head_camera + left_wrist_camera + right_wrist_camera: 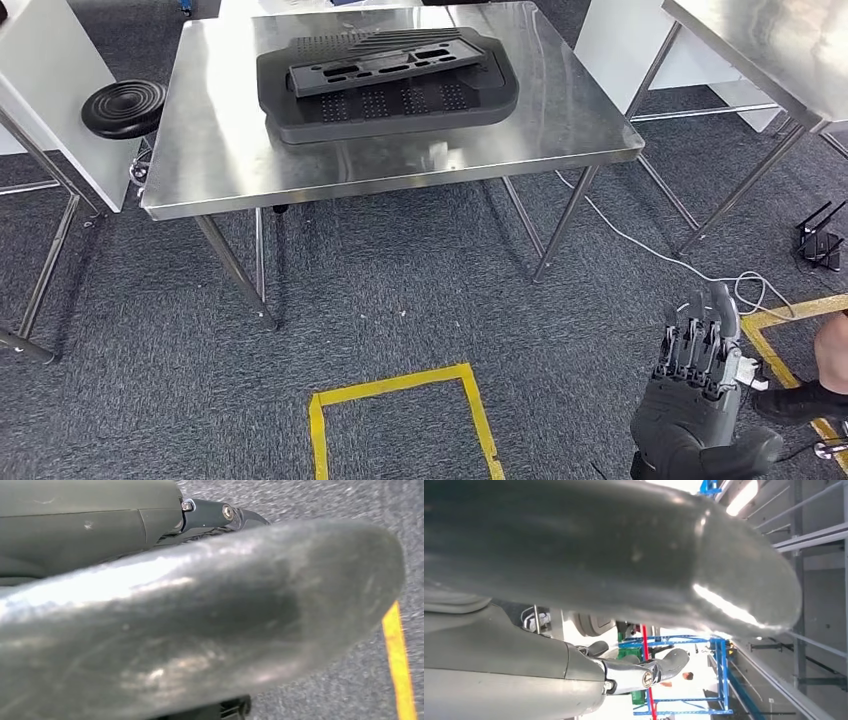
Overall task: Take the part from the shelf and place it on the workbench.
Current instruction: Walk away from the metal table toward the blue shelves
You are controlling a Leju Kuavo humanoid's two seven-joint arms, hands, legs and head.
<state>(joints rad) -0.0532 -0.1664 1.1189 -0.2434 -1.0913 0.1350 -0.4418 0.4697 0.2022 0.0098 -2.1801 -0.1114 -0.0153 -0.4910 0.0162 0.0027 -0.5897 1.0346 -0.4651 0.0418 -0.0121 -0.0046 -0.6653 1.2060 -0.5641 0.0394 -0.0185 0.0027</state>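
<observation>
Your part (388, 82) lies flat on the counter (230, 150), a brushed stainless-steel top with a dull mirror sheen, carried on thin angled metal legs. The part is matte black moulded plastic: a broad tray-like slab with rounded corners and fields of small perforations, and on top of it a narrower ribbed bar with oblong slots, set slightly askew. It sits toward the far middle of the counter, well away from the near edge.

Your right hand (700, 400) hangs low at the lower right of the head view, well apart from the counter. It is dark grey, segmented, with a smooth thick thumb; the fingers point up and lie loosely apart, holding nothing. In the right wrist view the thumb (634, 555) is a glossy rounded grey mass with a bright highlight.

Your left hand (200, 630) appears in its wrist view as a scuffed, blurred grey thumb above the carpet; you cannot tell from this whether it is open or closed.

The floor is coarse blue-grey carpet (400, 300) marked with yellow tape (400, 385). A round black ribbed stool seat (123, 108) stands just beside the counter's left end.
</observation>
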